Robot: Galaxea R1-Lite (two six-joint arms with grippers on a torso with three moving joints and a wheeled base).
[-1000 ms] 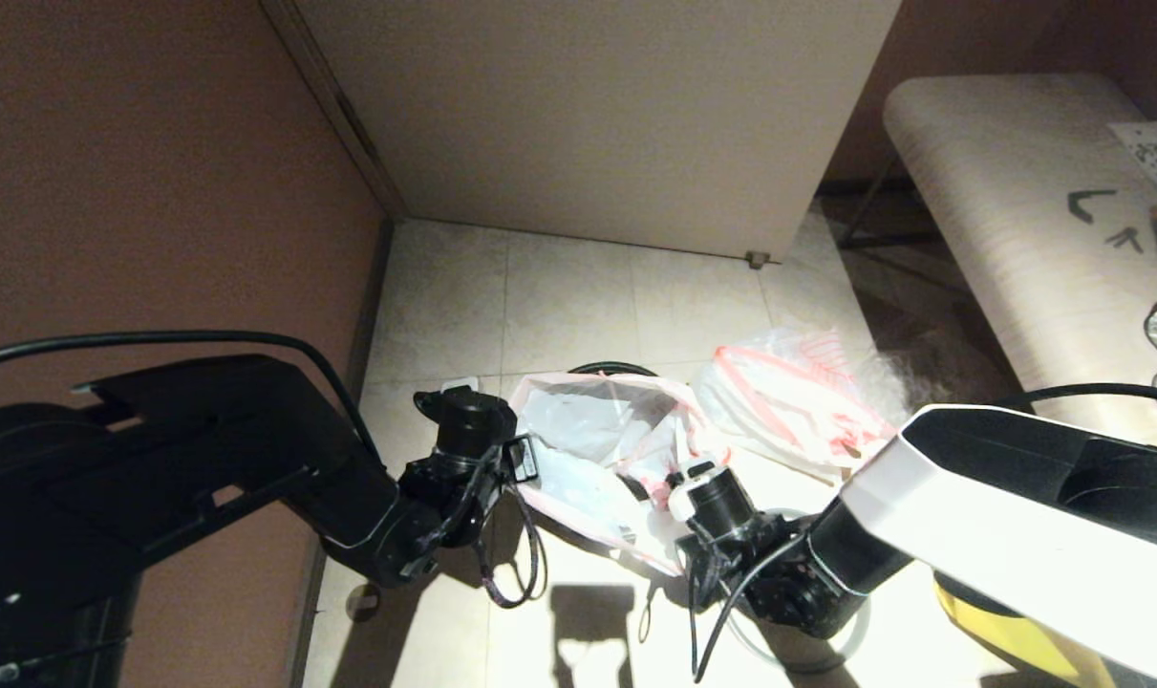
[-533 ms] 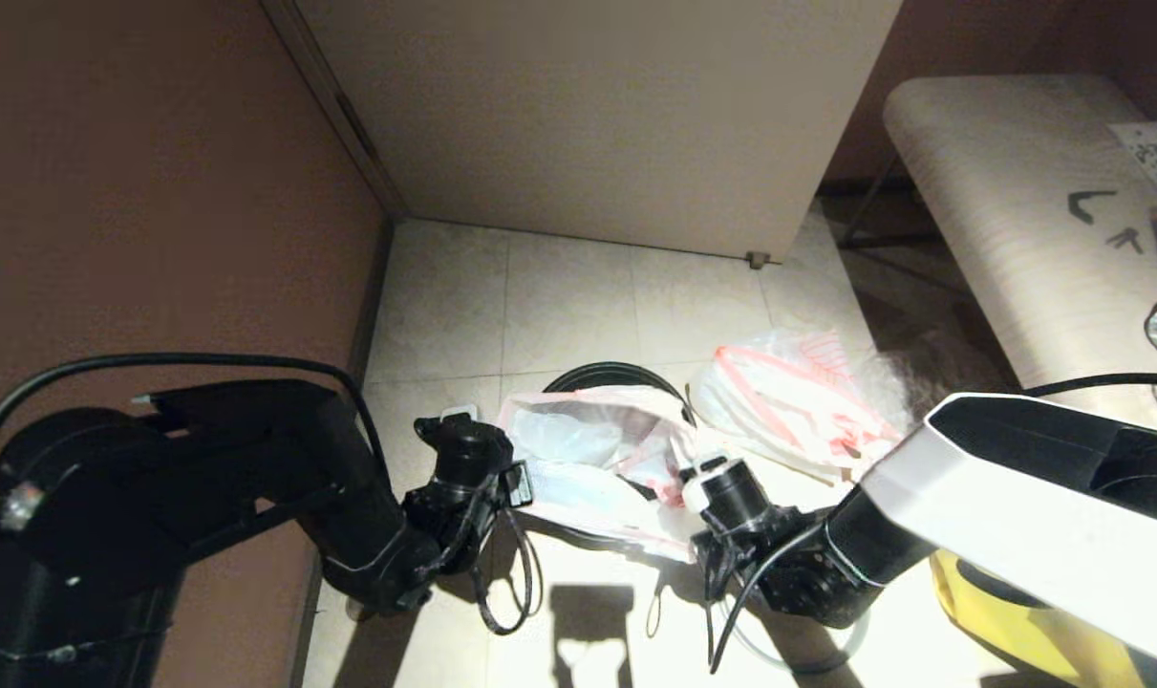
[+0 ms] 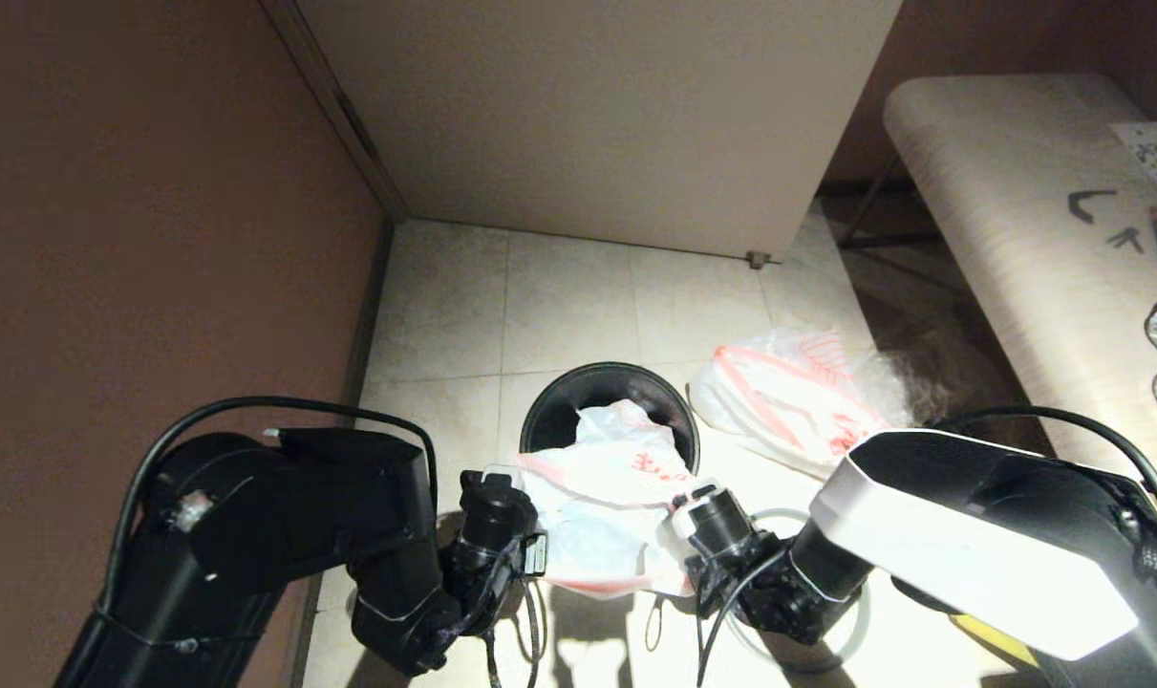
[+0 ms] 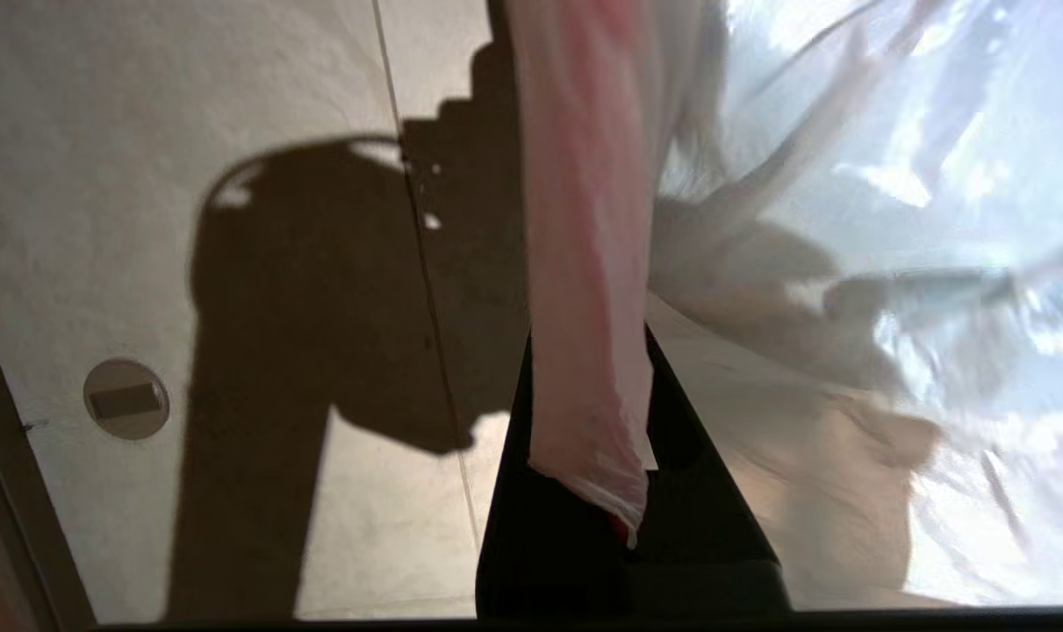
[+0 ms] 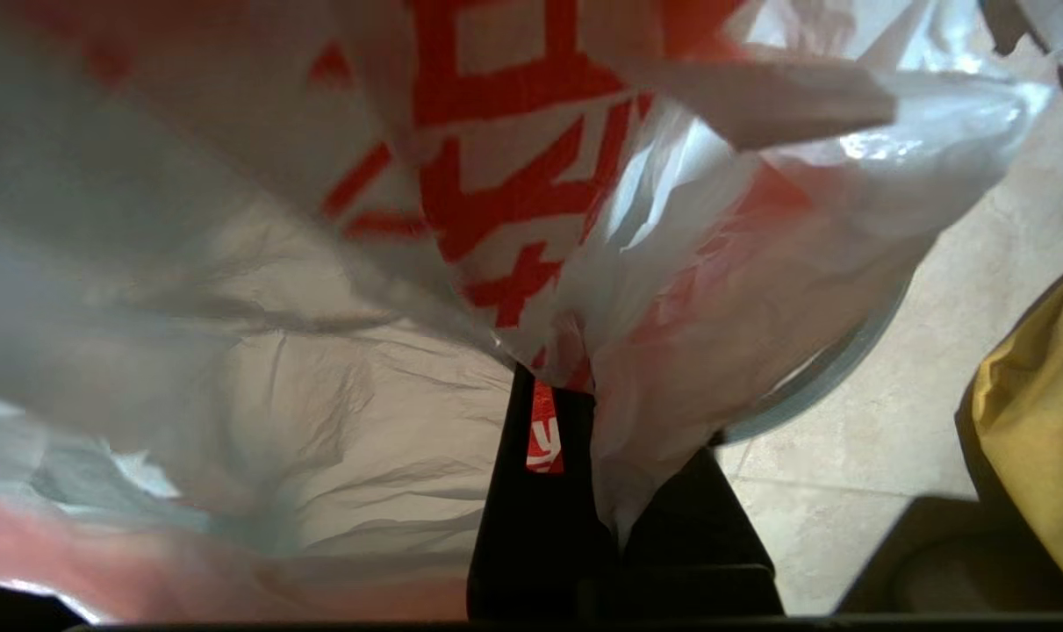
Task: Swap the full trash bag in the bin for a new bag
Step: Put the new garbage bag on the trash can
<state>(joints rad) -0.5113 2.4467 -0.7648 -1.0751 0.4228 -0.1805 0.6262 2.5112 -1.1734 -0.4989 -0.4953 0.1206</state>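
Both arms have pulled back toward me; left tool [image 3: 530,475] and right tool [image 3: 678,497] each clench the new bag [image 3: 607,468], uncovering the bin [image 3: 549,411] on pale floor tiles [image 3: 559,296].

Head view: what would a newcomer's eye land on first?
The new bag, stretched between the left gripper and right gripper, both shut on its edge, part of it drooping into the bin. Just right of the bin, the full trash bag lies on the floor.

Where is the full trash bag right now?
In the head view the full trash bag lies on the floor tiles, just to the robot's right of the bin, beyond the right end effector.
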